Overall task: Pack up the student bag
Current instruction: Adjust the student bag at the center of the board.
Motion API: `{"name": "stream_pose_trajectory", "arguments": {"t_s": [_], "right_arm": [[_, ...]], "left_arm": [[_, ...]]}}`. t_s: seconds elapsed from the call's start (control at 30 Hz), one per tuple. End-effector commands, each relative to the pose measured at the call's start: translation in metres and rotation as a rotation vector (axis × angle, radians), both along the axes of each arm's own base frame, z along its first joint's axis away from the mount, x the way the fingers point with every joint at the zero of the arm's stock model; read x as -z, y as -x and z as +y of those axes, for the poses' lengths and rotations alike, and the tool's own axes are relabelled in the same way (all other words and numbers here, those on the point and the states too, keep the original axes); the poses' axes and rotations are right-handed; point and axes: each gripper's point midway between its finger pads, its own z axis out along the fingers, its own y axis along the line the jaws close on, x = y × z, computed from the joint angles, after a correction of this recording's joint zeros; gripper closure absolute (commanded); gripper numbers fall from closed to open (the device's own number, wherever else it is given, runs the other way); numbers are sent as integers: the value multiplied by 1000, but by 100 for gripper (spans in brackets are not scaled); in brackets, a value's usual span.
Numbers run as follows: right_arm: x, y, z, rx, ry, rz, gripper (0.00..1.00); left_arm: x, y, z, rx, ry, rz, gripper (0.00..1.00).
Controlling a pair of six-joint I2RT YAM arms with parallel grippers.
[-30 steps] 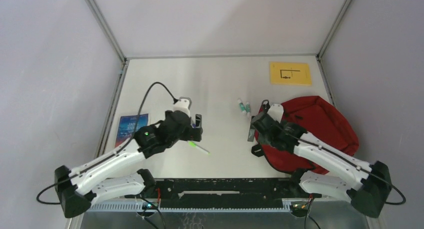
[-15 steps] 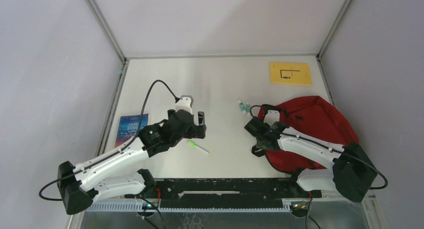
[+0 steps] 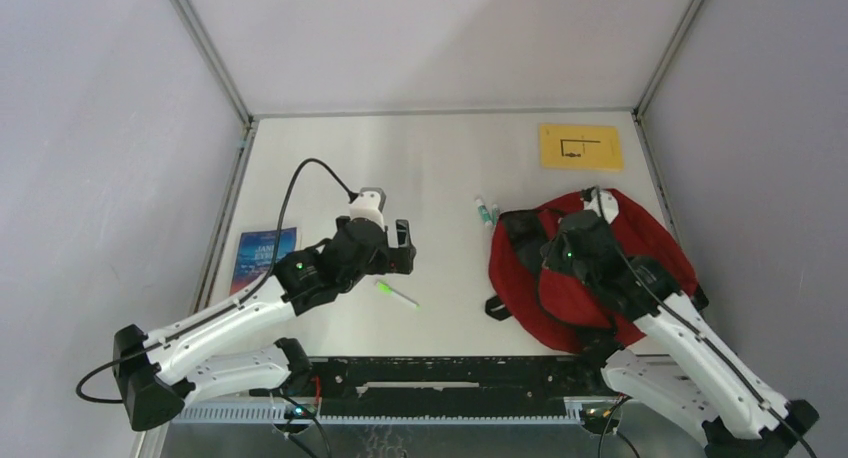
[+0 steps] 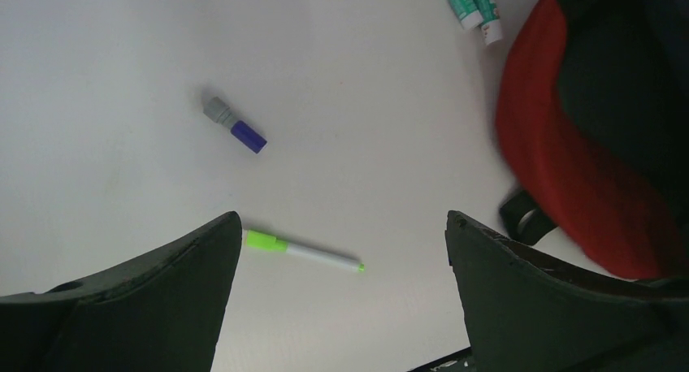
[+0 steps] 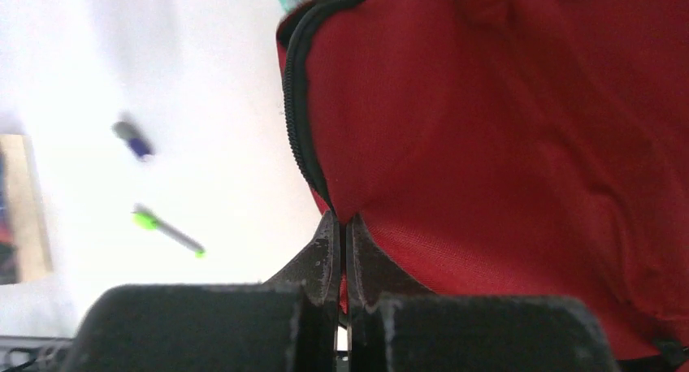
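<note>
The right gripper (image 5: 342,244) has its two dark fingers pressed together, pinching a fold of red cloth just beside the black zipper at the edge of the student bag (image 5: 504,144), a soft red fabric backpack with black straps and buckles. The bag lies on the right half of the pale metal table (image 3: 440,168), near its right rim, partly under the right arm. The left gripper (image 4: 343,226) hangs with its jaws spread wide and nothing between them, above a slim white pen with a lime-green cap (image 4: 302,253) that lies flat on the table. Beyond the pen, apart from it, lies a short purple-and-grey marker (image 4: 234,124). Two small teal-and-white tubes (image 4: 471,0) lie side by side just beside the bag's far left edge. A blue-covered book (image 3: 262,256) rests by the table's left rim, and a yellow card (image 3: 580,146) lies near the far right corner.
</note>
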Motion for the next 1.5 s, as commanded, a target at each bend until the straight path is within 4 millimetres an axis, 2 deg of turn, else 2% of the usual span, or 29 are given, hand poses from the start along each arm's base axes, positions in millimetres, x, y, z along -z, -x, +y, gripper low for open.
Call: {"name": "stream_pose_trajectory", "arguments": {"t_s": [0.0,0.37,0.47,0.53,0.67,0.8,0.87,1.0,1.1,1.2,1.27,1.37,1.47], "right_arm": [[-43,0,6,-60,-84,-95,100],[-47,-2,14,-50,-176,-79,100],[-46,-4,6,23,-226,-55,100],[-47,-7,-1,90,-273,-51,100],[-51,-13,1,143,-395,-62,100],[-54,-14,0,168,-421,-79,100],[-54,-13,-7,197,-415,-87,100],[-52,-6,-28,267,-384,-100,100],[-45,3,-52,348,-327,-81,100],[-41,9,-68,419,-313,-73,100],[-40,11,-72,447,-331,-63,100],[-43,11,-72,461,-367,-69,100],[-49,8,-65,431,-407,-85,100]], "left_arm": [[-31,-6,-21,26,116,-47,0],[-30,2,-43,114,175,-6,0],[-26,4,-53,115,232,25,1],[-19,5,-63,104,283,69,2],[-9,9,-87,113,312,116,3],[1,7,-115,125,309,127,3],[18,3,-127,120,286,142,3],[38,-13,-146,123,282,107,6],[40,-19,-168,171,332,78,8],[41,-15,-194,261,360,100,8],[44,-14,-209,309,351,119,12],[58,-25,-214,265,340,112,19],[60,-36,-221,256,305,87,32]]}}
